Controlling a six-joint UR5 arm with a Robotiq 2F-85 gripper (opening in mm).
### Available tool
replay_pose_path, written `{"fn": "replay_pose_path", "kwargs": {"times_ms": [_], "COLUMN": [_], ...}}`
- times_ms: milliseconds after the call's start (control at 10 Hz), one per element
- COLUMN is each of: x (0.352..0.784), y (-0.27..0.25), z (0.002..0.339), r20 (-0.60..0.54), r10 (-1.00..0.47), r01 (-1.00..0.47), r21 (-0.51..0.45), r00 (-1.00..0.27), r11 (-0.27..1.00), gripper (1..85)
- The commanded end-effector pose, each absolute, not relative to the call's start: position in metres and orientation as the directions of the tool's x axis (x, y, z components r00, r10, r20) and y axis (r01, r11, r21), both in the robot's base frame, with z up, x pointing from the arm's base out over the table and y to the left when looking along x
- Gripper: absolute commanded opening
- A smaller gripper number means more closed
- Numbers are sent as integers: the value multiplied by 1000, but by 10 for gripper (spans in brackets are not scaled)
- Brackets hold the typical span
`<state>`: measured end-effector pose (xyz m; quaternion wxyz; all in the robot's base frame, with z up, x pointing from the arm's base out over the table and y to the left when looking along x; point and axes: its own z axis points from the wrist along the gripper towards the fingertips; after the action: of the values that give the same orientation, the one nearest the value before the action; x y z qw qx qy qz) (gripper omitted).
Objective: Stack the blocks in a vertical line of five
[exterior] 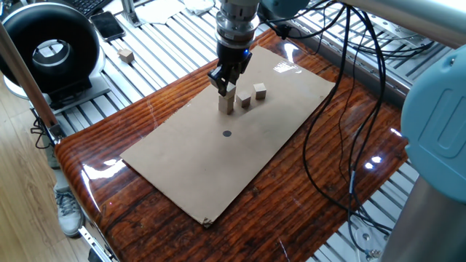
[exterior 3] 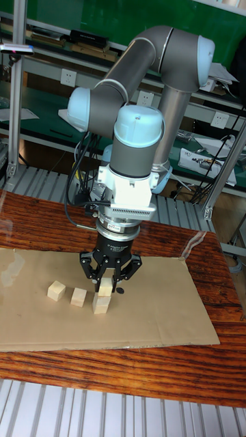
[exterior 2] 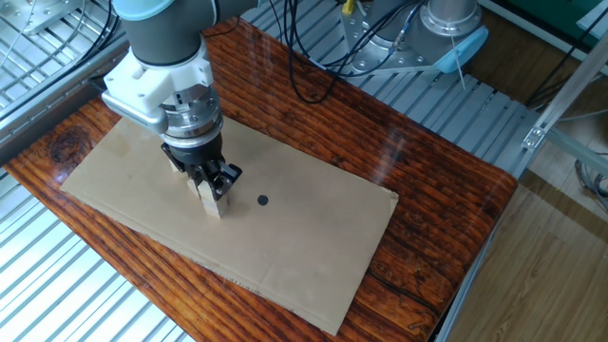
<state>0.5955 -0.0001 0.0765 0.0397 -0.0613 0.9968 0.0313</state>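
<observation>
The gripper [exterior 3: 106, 281] is hanging straight down over the cardboard sheet [exterior: 218, 156], its fingers [exterior 3: 88, 268] pinching the top block [exterior 3: 104, 287] of a short stack [exterior: 228, 102]. That block is sitting on another one beneath it [exterior 3: 100, 305], which is resting on a third block at the bottom; in the tall fixed view the upper one is looking slightly shifted from the lower. Whether a fourth is hiding higher between the fingers cannot be told.

Two more blocks are lying on the sheet. In the tall fixed view they are sitting at about 9 o'clock of the stack: one [exterior 3: 79, 297] just beside it, the other [exterior 3: 56, 291] a little farther out, apart from each other. In one fixed view the same pair [exterior: 243, 100] [exterior: 259, 90] is lying toward 2 o'clock.

A black dot [exterior 2: 263, 200] is marking the sheet near the stack. Another block [exterior: 127, 54] is lying off the wooden counter [exterior: 342, 145] on the metal slats [exterior: 156, 51], well apart from the rest.
</observation>
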Motion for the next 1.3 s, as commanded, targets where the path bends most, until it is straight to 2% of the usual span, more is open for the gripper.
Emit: {"fn": "replay_pose_path", "kwargs": {"times_ms": [0,700,1200], "x": [596,597,598], "y": [1,0,2], "z": [77,76,76], "r20": [-87,-96,-100], "r10": [-116,-127,-134], "r01": [-122,-134,-142], "r21": [69,70,76], "r00": [-989,-987,-986], "r11": [990,989,987], "gripper": [137,177,280]}}
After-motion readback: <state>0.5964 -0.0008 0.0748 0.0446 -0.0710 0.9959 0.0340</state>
